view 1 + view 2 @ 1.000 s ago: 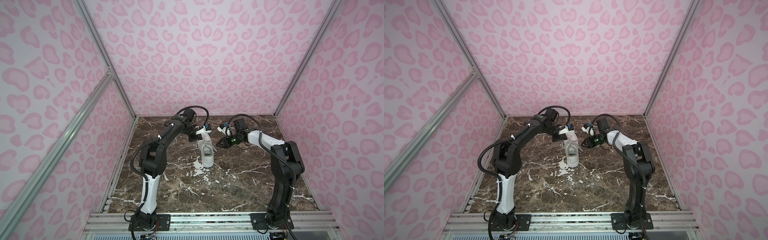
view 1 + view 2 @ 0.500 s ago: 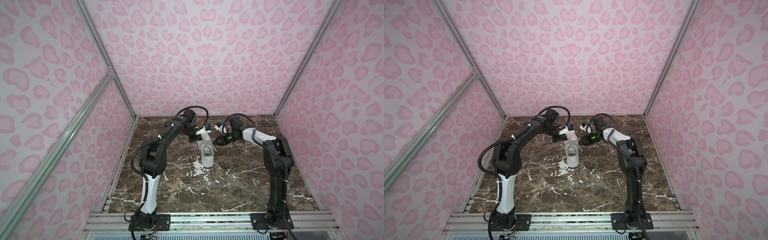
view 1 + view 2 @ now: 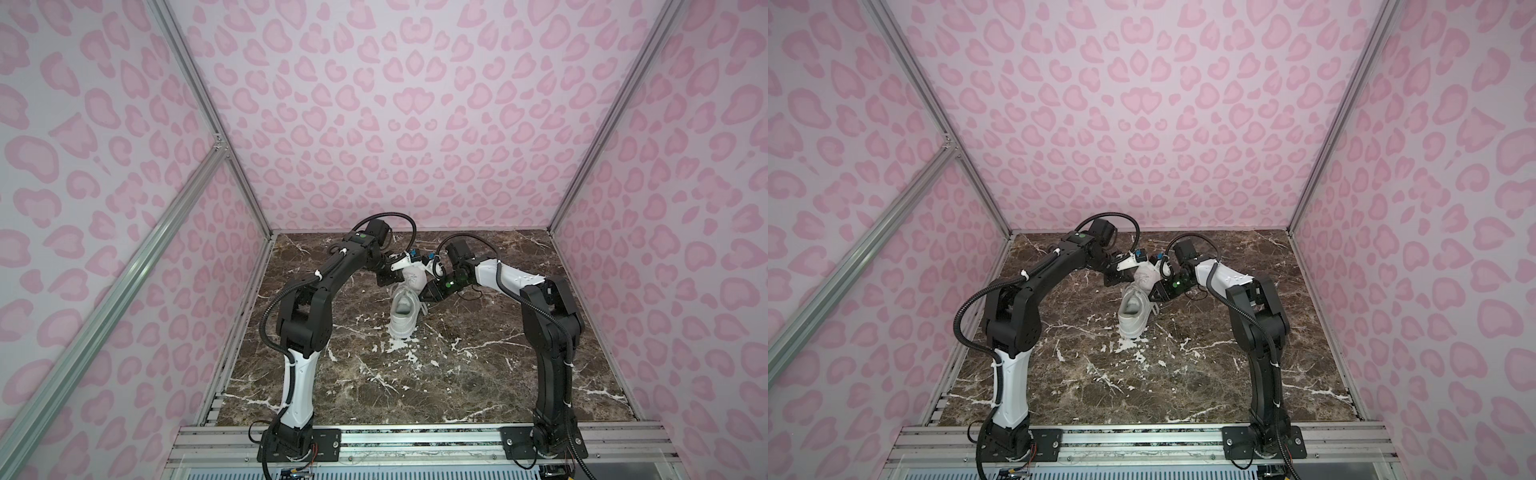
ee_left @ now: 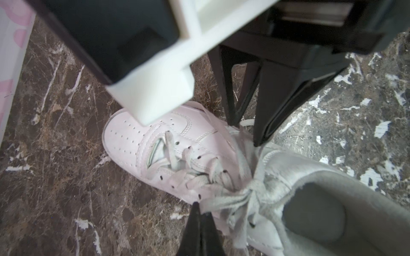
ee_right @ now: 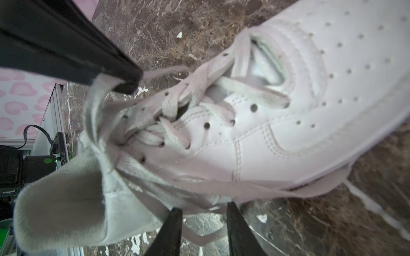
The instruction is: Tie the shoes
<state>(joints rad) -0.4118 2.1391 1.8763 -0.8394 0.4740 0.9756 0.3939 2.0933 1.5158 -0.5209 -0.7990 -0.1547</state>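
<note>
- The white sneaker (image 3: pixel 402 322) (image 3: pixel 1133 320) stands on its sole on the table, about midway across and toward the back. Its heel faces the front rail and its toe faces the back wall.
- Its flat whitish laces (image 4: pixel 221 179) (image 5: pixel 155 133) are threaded loosely through the eyelets and bunch at the top of the tongue. Loose lengths trail off both sides of the shoe.
- The left gripper (image 4: pixel 197 207) (image 5: pixel 129 83) is closed tight, with a loop of lace pinched at its tips and raised just above the eyelets. In both top views it sits at the sneaker's left side (image 3: pixel 386 280) (image 3: pixel 1113 282).
- The right gripper (image 5: pixel 204 208) (image 3: pixel 426 296) is partly open, with a clear gap between its two black fingers (image 5: pixel 173 230).
- It hovers at the sneaker's right side, close to the collar. A slack strand of lace lies across the gap, and the fingers do not clamp it.
- The two grippers face each other across the front half of the shoe, near one another but not touching.
- The table (image 3: pixel 478 374) is dark brown marble with white veins.
- Pink walls (image 3: pixel 395 124) with a spotted pattern enclose it on three sides.
</note>
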